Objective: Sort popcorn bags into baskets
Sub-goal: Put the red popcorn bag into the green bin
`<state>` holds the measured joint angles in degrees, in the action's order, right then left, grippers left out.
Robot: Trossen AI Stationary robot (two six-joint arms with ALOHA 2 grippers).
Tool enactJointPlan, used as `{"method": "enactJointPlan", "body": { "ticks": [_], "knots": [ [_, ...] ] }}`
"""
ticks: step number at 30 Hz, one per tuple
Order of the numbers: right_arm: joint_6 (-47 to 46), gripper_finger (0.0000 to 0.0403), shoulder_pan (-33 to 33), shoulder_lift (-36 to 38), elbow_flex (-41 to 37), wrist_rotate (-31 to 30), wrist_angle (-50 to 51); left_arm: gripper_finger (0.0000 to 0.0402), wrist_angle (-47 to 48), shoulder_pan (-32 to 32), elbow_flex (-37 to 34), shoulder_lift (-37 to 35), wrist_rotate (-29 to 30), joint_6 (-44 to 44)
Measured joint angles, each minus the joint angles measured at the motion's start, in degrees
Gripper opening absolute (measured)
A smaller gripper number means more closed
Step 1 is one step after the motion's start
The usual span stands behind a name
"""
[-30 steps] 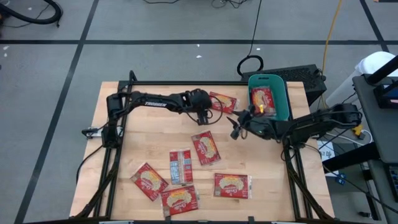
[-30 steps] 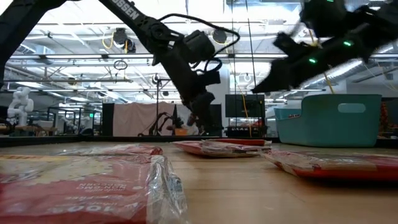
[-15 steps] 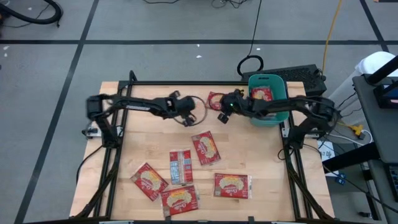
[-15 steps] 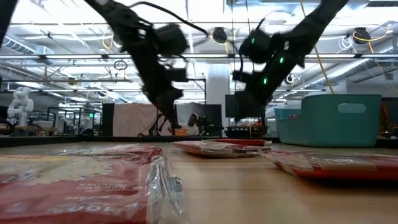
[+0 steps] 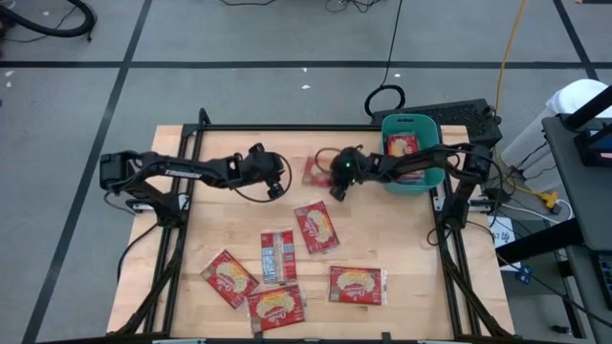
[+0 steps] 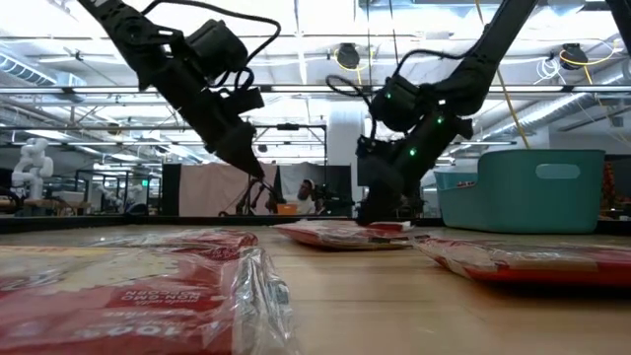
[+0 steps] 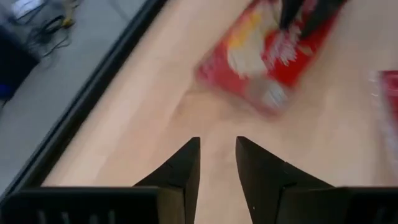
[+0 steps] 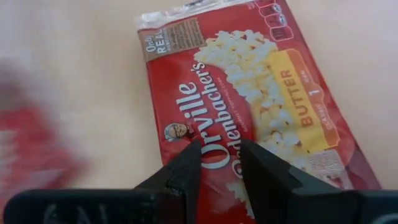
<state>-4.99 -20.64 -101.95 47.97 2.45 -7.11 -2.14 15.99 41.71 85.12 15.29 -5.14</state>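
Observation:
A red popcorn bag (image 5: 316, 170) lies flat on the wooden table at the far middle; it also shows in the right wrist view (image 8: 249, 93) and the left wrist view (image 7: 273, 56). My right gripper (image 5: 335, 188) reaches in from the right and stands low over this bag (image 6: 335, 235), fingers part open. My left gripper (image 5: 273, 186) is part open and empty, above bare table left of the bag. The teal basket (image 5: 435, 158) stands at the far right with one bag (image 5: 402, 145) lying in it. Several more bags lie flat in the near half. My right gripper (image 8: 221, 146) points down over the middle of the bag's printed face (image 8: 211, 134). Its fingers are close above the bag, which lies flat on the table. I cannot tell whether the fingertips touch it.
Loose bags lie at the table's middle (image 5: 316, 226) and near part (image 5: 277, 255), (image 5: 228, 277), (image 5: 275, 306), (image 5: 356, 284). The nearest fill the low view's foreground (image 6: 128, 286). A black frame rail (image 5: 287, 127) runs along the far edge. Bare wood lies at the left.
My right gripper has swung from beside the basket toward the table's left and come down over the bag at the far middle. My left gripper has drawn back toward the table's left edge, away from that bag.

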Motion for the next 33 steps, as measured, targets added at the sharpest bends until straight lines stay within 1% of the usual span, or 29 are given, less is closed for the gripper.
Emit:
{"method": "enactJointPlan", "body": {
  "ticks": [2, 5, 8, 11, 13, 15, 18, 20, 23, 26, 28, 33],
  "knots": [
    [-2.5, 0.0104, 2.4, 0.1, 0.0, 0.9, -0.4, 0.0107, -0.1, 0.0, -0.4, 0.7, -1.9, -0.6],
    [-7.0, 0.0104, 5.8, 0.4, -0.2, 0.7, -2.9, 0.0113, 0.2, 0.0, -1.1, 1.1, -6.7, -0.7],
    [-9.6, 0.0104, 8.3, 1.3, -0.4, -1.4, -6.0, 0.0128, -2.0, -0.7, -2.2, 1.1, -13.2, -0.8],
    [-10.0, 0.0104, 10.1, 3.3, -0.3, -3.5, -8.2, 0.0152, -4.4, -2.6, -4.2, 1.1, -15.5, -2.0],
    [-9.9, 0.0104, 10.8, 4.2, -0.2, -5.5, -9.1, 0.0171, -6.4, -4.1, -5.5, 1.1, -15.2, -4.4],
    [-9.0, 0.0104, 11.4, 5.0, -0.2, -6.9, -8.5, 0.0191, -7.6, -5.9, -6.9, 1.1, -13.4, -8.3],
    [-6.7, 0.0104, 11.9, 5.9, -0.2, -6.9, -9.1, 0.0219, -10.5, -8.1, -8.8, 1.1, -9.3, -14.3],
    [-5.5, 0.0104, 12.2, 5.9, -0.2, -6.9, -8.9, 0.0235, -11.3, -8.7, -9.3, 1.1, -7.4, -16.1],
    [-4.4, 0.0104, 12.8, 5.9, -0.2, -6.9, -8.8, 0.0251, -12.0, -9.3, -9.5, 1.8, -6.4, -19.5],
    [-3.1, 0.0104, 13.2, 5.9, -0.2, -6.9, -8.8, 0.0256, -14.2, -10.2, -9.6, 4.2, -5.9, -23.5],
    [-2.3, 0.0104, 13.3, 5.9, -0.2, -7.0, -9.1, 0.0255, -18.9, -10.4, -9.4, 6.8, -5.5, -27.7],
    [-1.6, 0.0104, 13.6, 5.9, -0.4, -6.9, -9.2, 0.0235, -25.8, -11.3, -9.1, 13.2, 1.4, -37.1]
  ]
}}
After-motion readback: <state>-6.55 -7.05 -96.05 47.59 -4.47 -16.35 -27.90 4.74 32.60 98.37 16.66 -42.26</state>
